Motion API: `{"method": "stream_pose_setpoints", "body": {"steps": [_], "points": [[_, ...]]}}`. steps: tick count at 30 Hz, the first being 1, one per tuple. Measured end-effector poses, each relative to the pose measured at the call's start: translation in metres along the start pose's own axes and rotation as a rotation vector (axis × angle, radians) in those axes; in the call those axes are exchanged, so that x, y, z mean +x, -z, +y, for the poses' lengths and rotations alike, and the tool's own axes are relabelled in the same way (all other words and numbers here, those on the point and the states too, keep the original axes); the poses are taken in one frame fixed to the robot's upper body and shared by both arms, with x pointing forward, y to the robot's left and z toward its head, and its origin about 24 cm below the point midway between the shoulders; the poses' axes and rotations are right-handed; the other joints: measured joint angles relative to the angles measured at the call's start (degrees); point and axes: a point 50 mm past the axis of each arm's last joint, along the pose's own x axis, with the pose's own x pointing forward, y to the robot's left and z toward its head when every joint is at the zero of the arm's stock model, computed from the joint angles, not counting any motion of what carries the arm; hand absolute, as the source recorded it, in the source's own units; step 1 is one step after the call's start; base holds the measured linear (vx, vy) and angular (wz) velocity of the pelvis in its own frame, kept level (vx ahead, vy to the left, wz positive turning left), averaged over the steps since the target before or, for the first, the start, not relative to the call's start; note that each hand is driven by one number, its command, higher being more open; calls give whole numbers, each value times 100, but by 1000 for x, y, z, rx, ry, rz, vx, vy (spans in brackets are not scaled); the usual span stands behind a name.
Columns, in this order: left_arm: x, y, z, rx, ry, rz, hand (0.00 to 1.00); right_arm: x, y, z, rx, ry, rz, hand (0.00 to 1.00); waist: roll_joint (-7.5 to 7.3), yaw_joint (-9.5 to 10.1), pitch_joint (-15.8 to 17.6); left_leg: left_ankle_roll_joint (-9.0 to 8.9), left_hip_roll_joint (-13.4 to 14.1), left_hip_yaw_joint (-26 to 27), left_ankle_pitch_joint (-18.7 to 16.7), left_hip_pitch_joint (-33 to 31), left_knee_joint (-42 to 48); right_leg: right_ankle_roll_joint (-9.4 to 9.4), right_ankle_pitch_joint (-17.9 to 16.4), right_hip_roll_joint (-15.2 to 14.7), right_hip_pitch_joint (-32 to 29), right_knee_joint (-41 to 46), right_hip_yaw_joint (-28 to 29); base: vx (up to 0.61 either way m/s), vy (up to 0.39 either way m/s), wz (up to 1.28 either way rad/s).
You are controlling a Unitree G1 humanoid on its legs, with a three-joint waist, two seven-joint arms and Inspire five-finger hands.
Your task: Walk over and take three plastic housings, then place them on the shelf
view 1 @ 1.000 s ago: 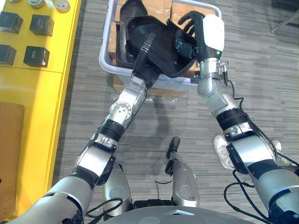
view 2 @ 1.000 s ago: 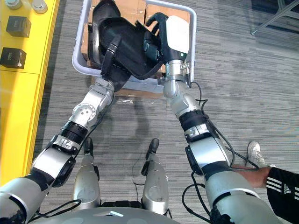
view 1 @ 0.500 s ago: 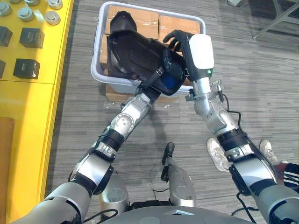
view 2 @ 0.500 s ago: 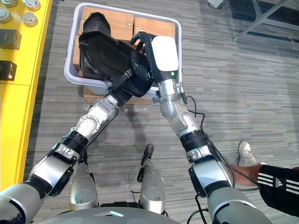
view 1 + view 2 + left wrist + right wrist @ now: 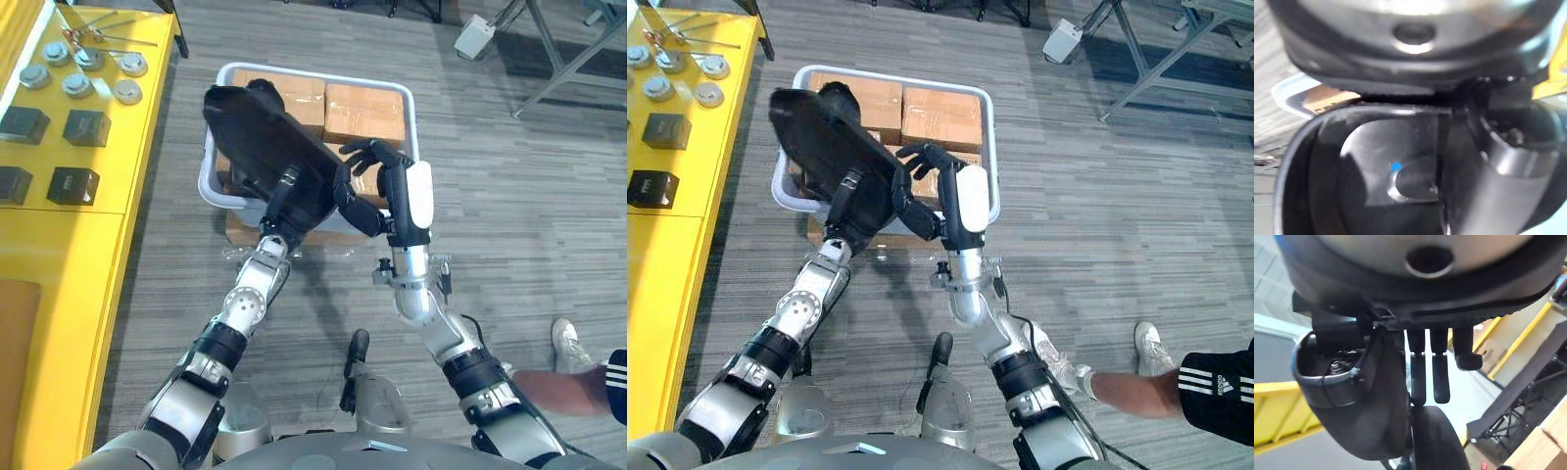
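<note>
A large black plastic housing [image 5: 257, 132] hangs tilted over the grey bin [image 5: 412, 110], held by my left hand alone. My left hand [image 5: 284, 188] grips its lower edge from underneath, thumb laid over the face; the housing's hollow inside [image 5: 1371, 166] shows past that hand in the left wrist view. My right hand [image 5: 390, 186], with its white cover, has its fingers stretched out over the boxes beside the housing. Those fingers [image 5: 1441, 377] show mostly straight in the right wrist view.
The bin holds cardboard boxes [image 5: 364, 106] and stands on another box on the grey carpet. A yellow shelf [image 5: 59, 245] with black blocks [image 5: 73, 184] and round metal parts [image 5: 76, 84] runs along the left. A person's shoe [image 5: 568, 343] and leg are at the lower right.
The camera has drawn up and back, so the bin looks farther away. My left hand has raised the housing out of the bin and tilted it. My left hand's fingers have curled in.
</note>
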Motion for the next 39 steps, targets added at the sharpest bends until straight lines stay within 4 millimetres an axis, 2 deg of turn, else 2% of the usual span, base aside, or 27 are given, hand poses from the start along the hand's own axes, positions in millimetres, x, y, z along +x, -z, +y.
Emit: {"method": "stream_pose_setpoints", "body": {"steps": [1, 3, 5, 8, 9, 12, 14, 16, 18, 19, 21, 25, 27, 29, 32, 35, 37, 39], "points": [[-2, -1, 0, -15, 4, -27, 0, -6, 1, 2, 0, -16, 21, 100, 23, -3, -56, -8, -1, -28, -13, 1, 15, 8, -14, -7, 31, 0, -41, 36, 2, 20], [-11, -11, -12, 13, 39, -166, 0, -32, 7, 8, -6, -61, 117, 100, 112, 21, -265, -23, -2, -137, -52, 6, 46, 26, -60, -17, 155, -3, -185, 43, 4, 24], [-20, -22, -24, 96, 50, -278, 0, -40, 7, 9, 3, -54, 174, 100, 191, 16, -428, -38, -2, -174, -62, 14, 43, 22, -61, -19, 192, -3, -247, 29, 4, 12], [-35, -36, -33, 259, -1, -422, 0, -35, -3, -1, 87, 62, 229, 100, 336, 11, -639, -56, -2, -207, -79, 123, 32, 22, -61, -21, 336, -16, -351, 16, 2, 8], [-44, -41, -32, 373, -61, -485, 0, -30, -12, -11, 167, 155, 237, 100, 399, 17, -748, -54, -10, -216, -106, 201, 30, 22, -61, -27, 438, -50, -395, 0, 6, 3], [-62, -50, -26, 569, -170, -578, 0, -25, -21, -30, 256, 284, 242, 100, 431, -7, -1010, -58, -20, -211, -119, 204, 33, 22, -62, -30, 459, -102, -409, 0, 0, 0], [-71, -53, -25, 741, -243, -645, 0, -27, -19, -42, 340, 321, 280, 100, 428, -26, -1072, -55, -20, -204, -125, 221, 38, 21, -62, -31, 469, -103, -404, -16, 2, -1], [-79, -56, -24, 952, -297, -710, 0, -37, -11, -51, 449, 326, 360, 100, 433, -47, -1137, -32, -20, -195, -148, 225, 38, 20, -62, -33, 463, -103, -396, -13, 4, -2], [-88, -61, -24, 1171, -332, -756, 0, -57, 0, -57, 502, 322, 476, 100, 496, -102, -1204, -34, -20, -145, -154, 247, 37, 13, -67, -39, 449, -104, -375, -15, 9, -9], [-91, -63, -23, 1221, -343, -767, 0, -62, 3, -59, 513, 324, 503, 100, 519, -135, -1218, -33, -20, -126, -155, 248, 37, 13, -68, -41, 436, -105, -368, -7, 7, -9], [-100, -67, -17, 1371, -382, -773, 0, -88, 13, -71, 516, 349, 620, 100, 648, -193, -1295, -41, -20, -85, -171, 269, 37, 13, -68, -42, 424, -107, -337, 8, 8, -10], [-120, -69, 1, 1407, -470, -721, 0, -123, 31, -93, 434, 421, 771, 100, 797, -333, -1387, -65, -20, 16, -200, 290, 44, 18, -64, -42, 367, -107, -245, 24, 7, -13], [-131, -69, 8, 1322, -518, -697, 0, -144, 38, -100, 394, 432, 870, 100, 811, -352, -1394, -64, -20, 57, -217, 294, 56, 23, -60, -42, 347, -107, -210, 18, 2, -10], [-136, -70, 10, 1234, -550, -702, 0, -153, 40, -97, 397, 414, 915, 100, 811, -337, -1394, -65, -20, 53, -222, 291, 60, 22, -60, -42, 353, -107, -210, 0, 0, 0], [-141, -76, 11, 1108, -566, -714, 0, -150, 38, -82, 461, 347, 930, 100, 810, -284, -1394, -55, -20, 17, -230, 286, 74, 22, -62, -43, 386, -108, -233, -3, 7, 7], [-145, -77, 4, 1024, -524, -731, 0, -139, 38, -56, 577, 243, 918, 100, 809, -167, -1394, -12, -23, -169, -284, 186, 173, 25, -80, -59, 491, -111, -424, -11, 9, 30], [-145, -77, -3, 1017, -492, -746, 0, -130, 41, -38, 659, 181, 921, 100, 810, -45, -1394, -4, -42, -399, -277, 66, 246, 29, -95, -71, 577, -111, -625, -12, 9, 51], [-146, -77, -11, 999, -465, -776, 0, -123, 41, -14, 705, 73, 935, 100, 811, 163, -1394, 11, -94, -720, -232, -28, 246, 44, -141, -89, 746, -111, -931, -7, 11, 66]]}}
